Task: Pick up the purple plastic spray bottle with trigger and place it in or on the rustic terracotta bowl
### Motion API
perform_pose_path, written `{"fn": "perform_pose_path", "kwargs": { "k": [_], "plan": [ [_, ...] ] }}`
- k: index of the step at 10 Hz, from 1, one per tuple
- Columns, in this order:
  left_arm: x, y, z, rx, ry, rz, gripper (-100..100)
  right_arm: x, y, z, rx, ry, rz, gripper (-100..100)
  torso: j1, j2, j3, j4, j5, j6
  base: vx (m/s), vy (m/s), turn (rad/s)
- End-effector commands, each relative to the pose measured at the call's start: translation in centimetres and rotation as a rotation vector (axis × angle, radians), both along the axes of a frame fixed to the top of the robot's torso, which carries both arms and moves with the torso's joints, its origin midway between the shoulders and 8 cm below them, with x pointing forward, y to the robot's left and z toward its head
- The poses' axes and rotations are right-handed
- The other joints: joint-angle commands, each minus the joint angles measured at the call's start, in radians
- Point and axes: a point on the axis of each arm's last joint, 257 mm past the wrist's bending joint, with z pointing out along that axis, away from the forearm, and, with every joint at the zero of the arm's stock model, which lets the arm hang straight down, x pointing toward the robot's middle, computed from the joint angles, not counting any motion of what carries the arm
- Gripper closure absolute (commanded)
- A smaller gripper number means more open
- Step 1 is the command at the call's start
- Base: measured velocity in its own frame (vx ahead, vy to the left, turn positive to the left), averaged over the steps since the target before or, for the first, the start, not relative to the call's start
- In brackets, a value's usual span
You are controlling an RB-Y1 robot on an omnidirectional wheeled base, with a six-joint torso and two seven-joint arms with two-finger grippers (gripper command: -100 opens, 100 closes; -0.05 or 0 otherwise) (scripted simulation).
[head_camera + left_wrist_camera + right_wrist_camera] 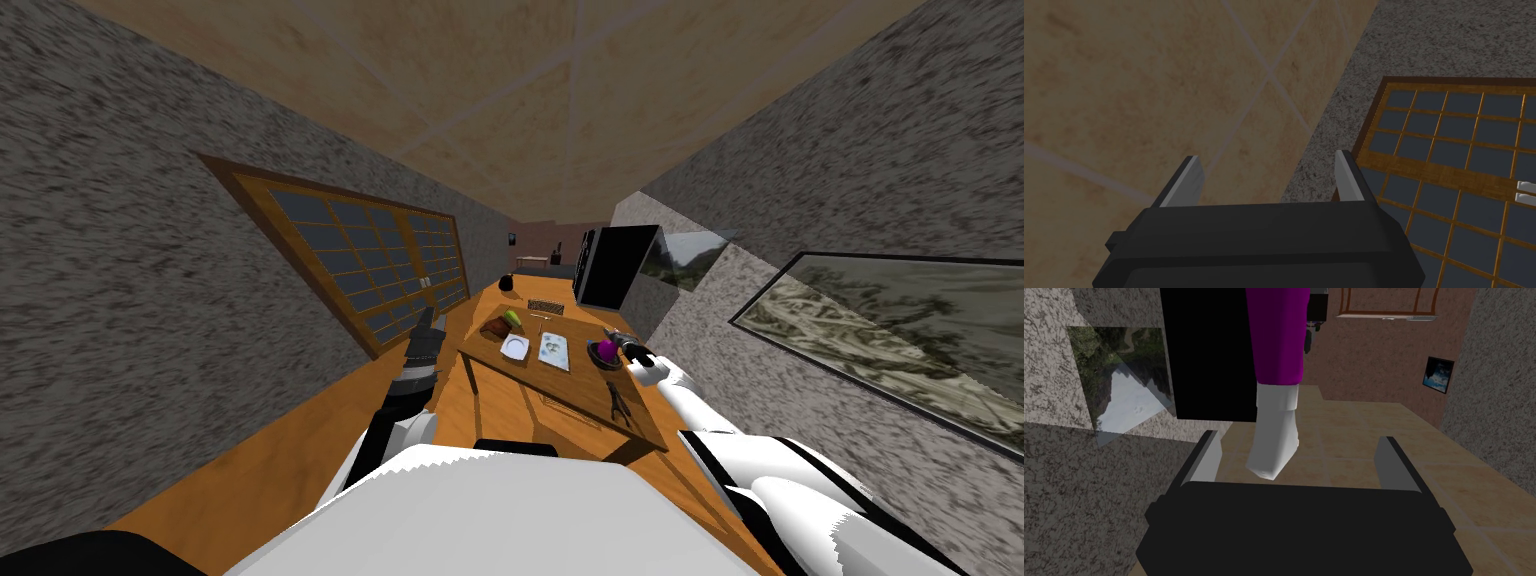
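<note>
A wooden table point(585, 395) stands here. Near its far left corner lie a brown block point(494, 329) and a green thing point(513, 318), close together. Toward the middle, a white plate point(515, 348) lies just beside a pale patterned tray point(554, 351). A dark bowl point(594, 353) sits at the right edge. A dark tool point(617, 402) lies near the near right corner, and a grey strip point(545, 306) lies at the far edge.

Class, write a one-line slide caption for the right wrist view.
Open right gripper frames the purple spray bottle, white end nearest, without touching it.
</note>
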Motion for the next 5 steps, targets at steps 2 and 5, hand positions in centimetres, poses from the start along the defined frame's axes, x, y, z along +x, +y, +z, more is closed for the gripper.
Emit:
{"fn": "perform_pose_path", "kwargs": {
  "k": [2,5],
  "plan": [
    [0.0,0.0,0.0,0.000,0.000,0.000,0,0.9,-0.9,1.4,-0.012,-0.006,0.000,-100,0.000,0.000,0.000,0.000,0.000,0.000,-0.015,0.024,-0.045],
    [0.0,0.0,0.0,0.000,0.000,0.000,0,0.6,-0.7,0.8,-0.008,-0.002,-0.002,0,-0.001,-0.001,-0.001,0.000,0.000,0.000,-0.002,0.004,-0.006]
  ]
}}
